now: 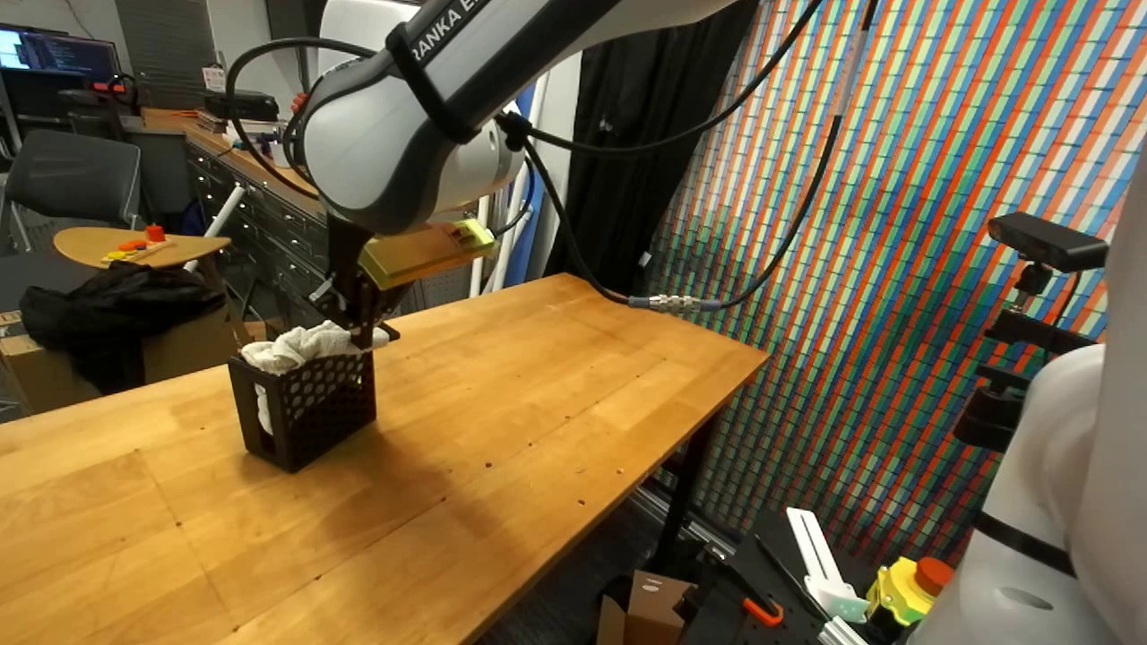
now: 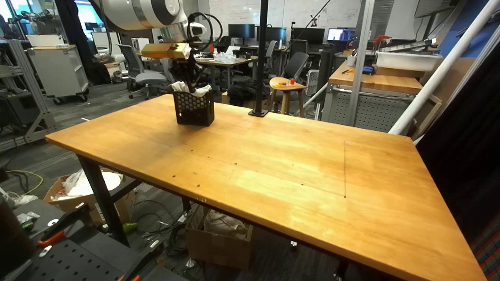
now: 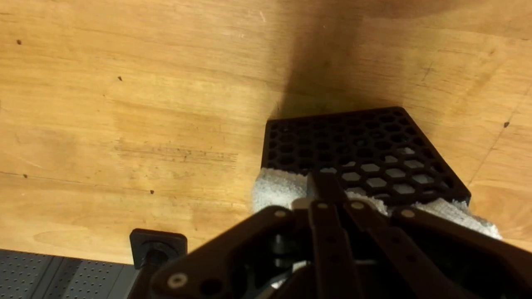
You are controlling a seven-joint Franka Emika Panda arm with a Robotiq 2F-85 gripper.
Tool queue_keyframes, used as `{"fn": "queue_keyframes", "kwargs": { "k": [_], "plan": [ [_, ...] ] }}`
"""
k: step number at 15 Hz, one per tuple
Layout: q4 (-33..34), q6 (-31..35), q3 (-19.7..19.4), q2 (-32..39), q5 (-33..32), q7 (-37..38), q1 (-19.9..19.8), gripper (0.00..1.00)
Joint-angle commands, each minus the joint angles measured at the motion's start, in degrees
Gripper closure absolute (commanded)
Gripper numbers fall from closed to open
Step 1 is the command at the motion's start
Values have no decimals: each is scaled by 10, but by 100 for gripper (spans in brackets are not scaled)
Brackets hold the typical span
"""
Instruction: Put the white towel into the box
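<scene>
The black gripper (image 1: 362, 337) is closed, likely to push the rumpled white cloth towel (image 1: 300, 348) into the black lattice-sided box (image 1: 328, 408).

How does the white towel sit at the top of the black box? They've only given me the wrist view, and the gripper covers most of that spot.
Observer: In both exterior views, the white towel is bunched up above the rim of the black box.

Visitor: Thanks! And that black square plate by the edge of the table, what is it for?

Observer: It is the foot of a tall black pole, which in an exterior view rises past the top of the picture.
</scene>
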Motion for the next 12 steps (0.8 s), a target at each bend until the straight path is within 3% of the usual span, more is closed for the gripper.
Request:
{"fn": "queue_keyframes", "kwargs": {
  "k": [1, 12],
  "plan": [
    [43, 2, -1, 26, -3, -20, 3, 99],
    [76, 8, 1, 50, -2, -24, 13, 99]
  ]
}}
